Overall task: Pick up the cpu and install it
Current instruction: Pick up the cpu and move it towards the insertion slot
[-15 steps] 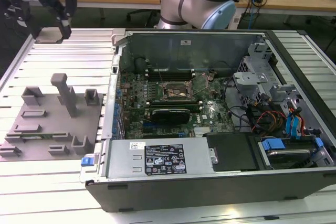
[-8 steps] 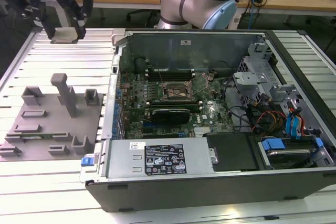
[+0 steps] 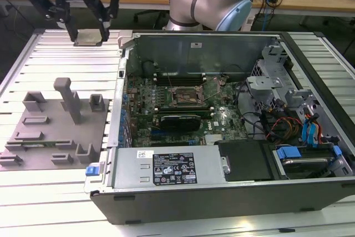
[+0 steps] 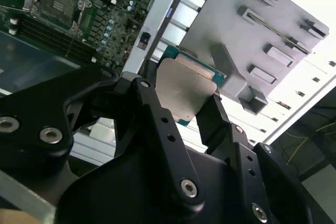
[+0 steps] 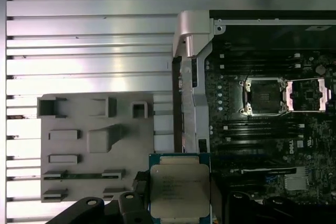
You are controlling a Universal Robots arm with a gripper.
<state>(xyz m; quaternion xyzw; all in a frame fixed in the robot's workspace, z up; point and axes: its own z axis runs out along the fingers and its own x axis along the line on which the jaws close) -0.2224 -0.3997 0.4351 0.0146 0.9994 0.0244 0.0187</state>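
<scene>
Holding cpu (image 3: 89, 39), clamped in end effector (image 3: 90, 36), aloft beside computer case (image 3: 222, 188)

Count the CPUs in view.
1. The cpu is clamped in the gripper, held above the table at the exterior view's left of the case. The socket looks empty; others may be hidden.

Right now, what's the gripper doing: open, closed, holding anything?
The gripper: closed on the cpu, with its fingers at opposite edges of the chip.
</scene>
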